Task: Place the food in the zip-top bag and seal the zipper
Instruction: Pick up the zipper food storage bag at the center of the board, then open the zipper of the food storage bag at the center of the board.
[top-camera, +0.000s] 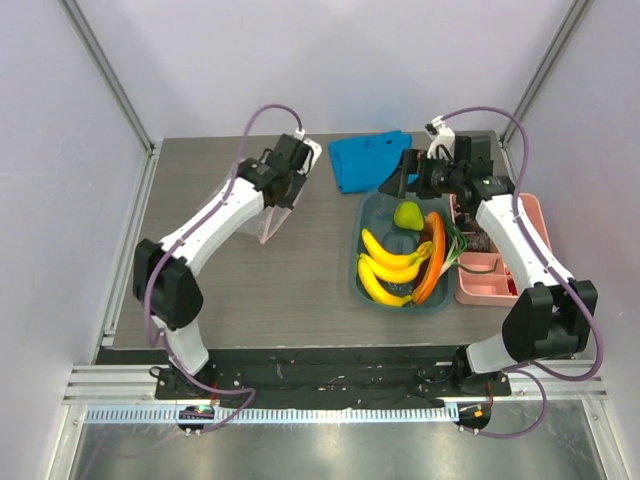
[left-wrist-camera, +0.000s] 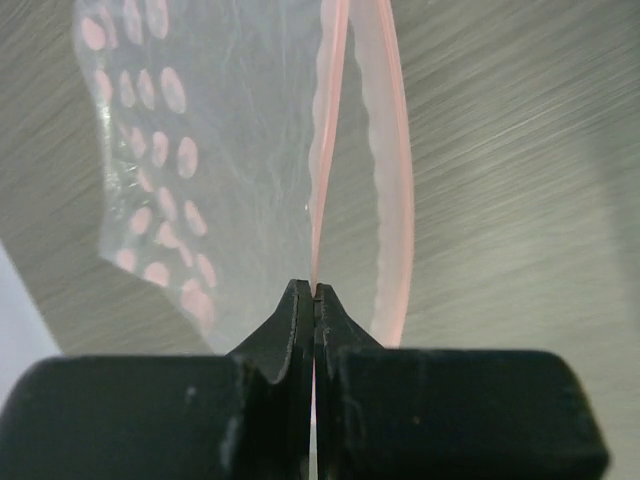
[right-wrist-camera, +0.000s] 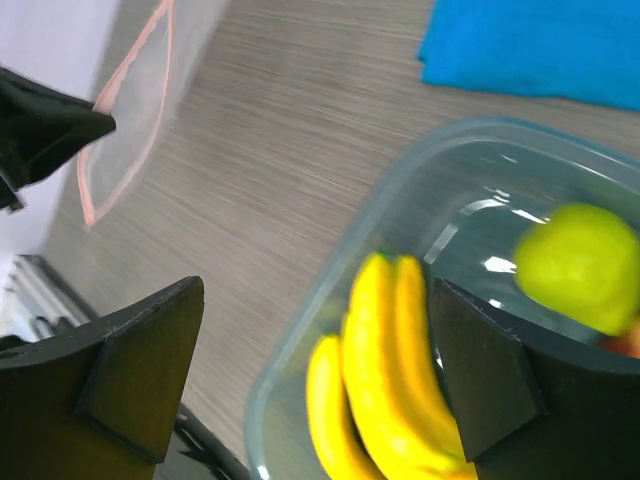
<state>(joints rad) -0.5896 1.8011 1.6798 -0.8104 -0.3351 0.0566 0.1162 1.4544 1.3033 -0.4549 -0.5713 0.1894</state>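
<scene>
My left pincer (left-wrist-camera: 315, 290) pinches the zipper (left-wrist-camera: 328, 130); my right pincer (right-wrist-camera: 315, 345) hangs spread over the food.
The left pincer is pressed together on the pink strip of the dotted zip-top bag (left-wrist-camera: 200, 150), held left of centre over the table (top-camera: 300, 290), its mouth gaping slightly. At the right, the teal tub (top-camera: 372, 215) holds the banana bunch (top-camera: 390, 265), green pear-like fruit (top-camera: 407, 214) and orange carrot (top-camera: 433, 262). A green stalk (top-camera: 458, 245), possibly the onion, shows at the tub's right edge.

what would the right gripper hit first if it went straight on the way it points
Probably the bare table left of the teal tub; it lies straight ahead of the open right gripper in its wrist view, though depth is unclear.
</scene>
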